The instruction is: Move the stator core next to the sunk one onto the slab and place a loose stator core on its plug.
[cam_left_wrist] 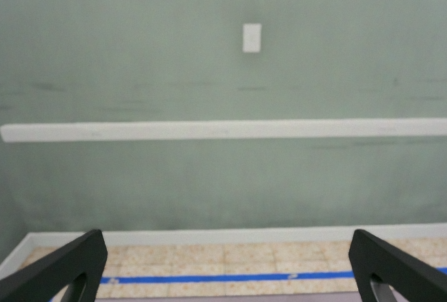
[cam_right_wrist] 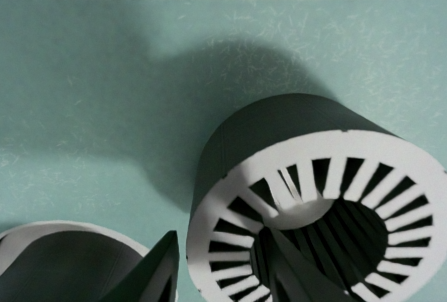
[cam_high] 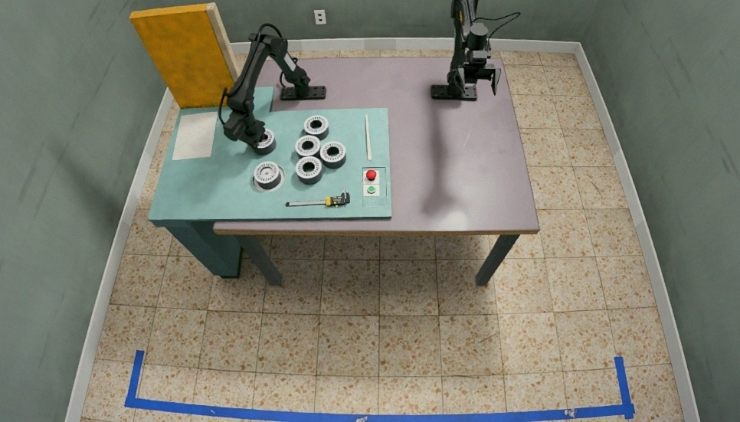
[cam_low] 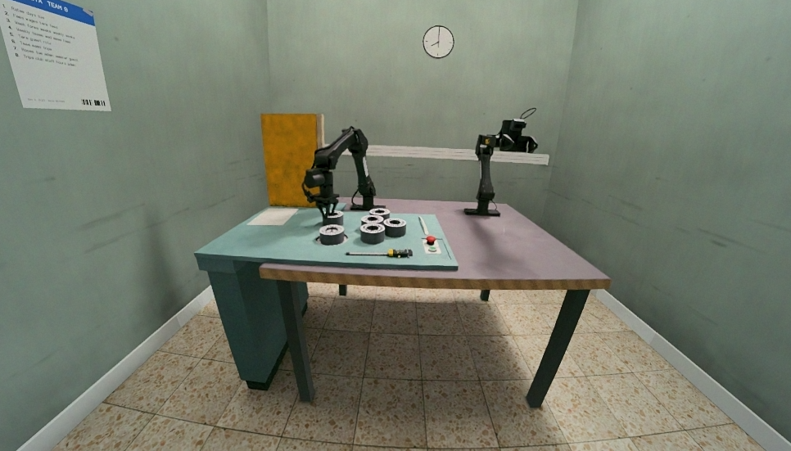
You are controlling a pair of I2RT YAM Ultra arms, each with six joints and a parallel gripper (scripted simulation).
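Note:
The stator core [cam_high: 265,148] [cam_low: 333,221] [cam_right_wrist: 282,117] next to the sunk one stands over its plug, whose pale top shows inside the bore. My right gripper [cam_high: 260,138] [cam_right_wrist: 222,241] is partly open at this core: one finger over the bore, the other outside the wall, nothing gripped. The sunk core [cam_high: 267,183] [cam_low: 332,238] [cam_right_wrist: 72,262] sits in a white-rimmed recess. Loose stator cores [cam_high: 309,178] [cam_low: 372,237] stand in a close group on the teal slab [cam_high: 217,199] [cam_low: 256,250]. My left gripper [cam_high: 479,80] [cam_left_wrist: 227,242] is wide open and empty, high above the mauve table.
A caliper [cam_high: 313,203] lies near the slab's front edge. A red button [cam_high: 371,175], a green button [cam_high: 371,189] and a pale stick [cam_high: 368,136] are at its right. A pale sheet [cam_high: 194,135] lies at its left; an orange board [cam_high: 185,57] stands behind.

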